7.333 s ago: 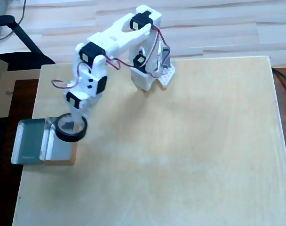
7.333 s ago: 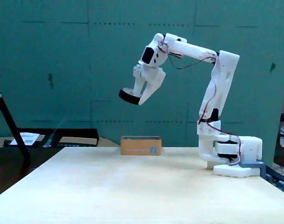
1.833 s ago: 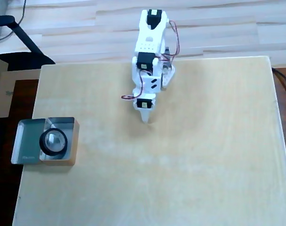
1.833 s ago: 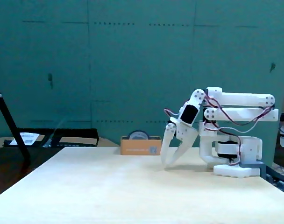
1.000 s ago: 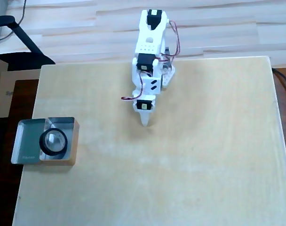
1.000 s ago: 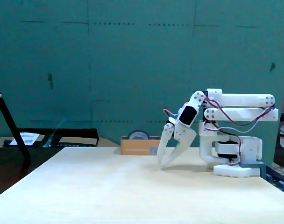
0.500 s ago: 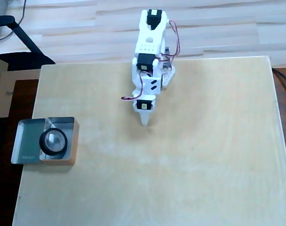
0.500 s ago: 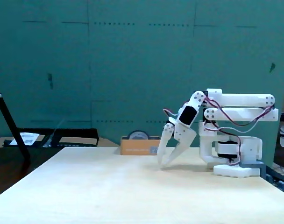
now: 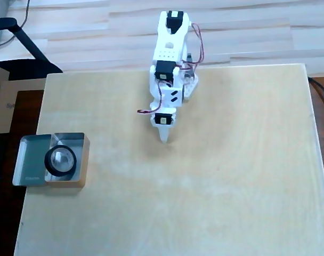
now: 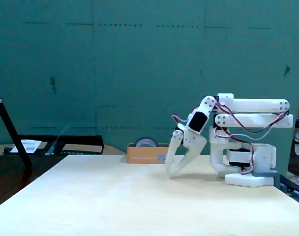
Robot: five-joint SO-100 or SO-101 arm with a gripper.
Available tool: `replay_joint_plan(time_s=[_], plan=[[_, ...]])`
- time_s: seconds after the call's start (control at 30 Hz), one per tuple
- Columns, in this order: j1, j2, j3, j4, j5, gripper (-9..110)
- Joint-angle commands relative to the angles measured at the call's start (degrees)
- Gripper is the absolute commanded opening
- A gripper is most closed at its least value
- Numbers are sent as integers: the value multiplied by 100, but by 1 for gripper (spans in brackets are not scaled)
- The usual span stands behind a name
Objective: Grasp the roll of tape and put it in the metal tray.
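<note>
Tape [image 9: 60, 161], one black ring, leans tilted inside the tray [image 9: 29, 168], one edge raised, toward the tray's right end in the overhead view. One tray sits at the table's [image 9: 215, 202] left edge, its long axis running left to right in that view. In the fixed view only the tape's top [image 10: 145, 142] peeks above the tray wall [image 10: 142, 154]. One arm is folded low; its gripper [image 10: 170, 172] points down at the table, jaws shut and empty, well away from the tray.

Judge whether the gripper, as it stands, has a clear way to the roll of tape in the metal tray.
Probably yes. The gripper is folded near the arm's base, empty, jaws shut. Bare table lies between it and the roll of tape, which sits uncovered in the metal tray.
</note>
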Motion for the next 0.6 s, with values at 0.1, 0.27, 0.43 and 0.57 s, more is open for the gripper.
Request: replay_joint_plan(time_s=[0.1, 0.27, 0.43, 0.57], plan=[[0, 1705, -9, -88, 26, 0], [-26, 1714, 114, -439, 18, 0], [-26, 1714, 123, -492, 18, 0], [-18, 1714, 123, -492, 18, 0]])
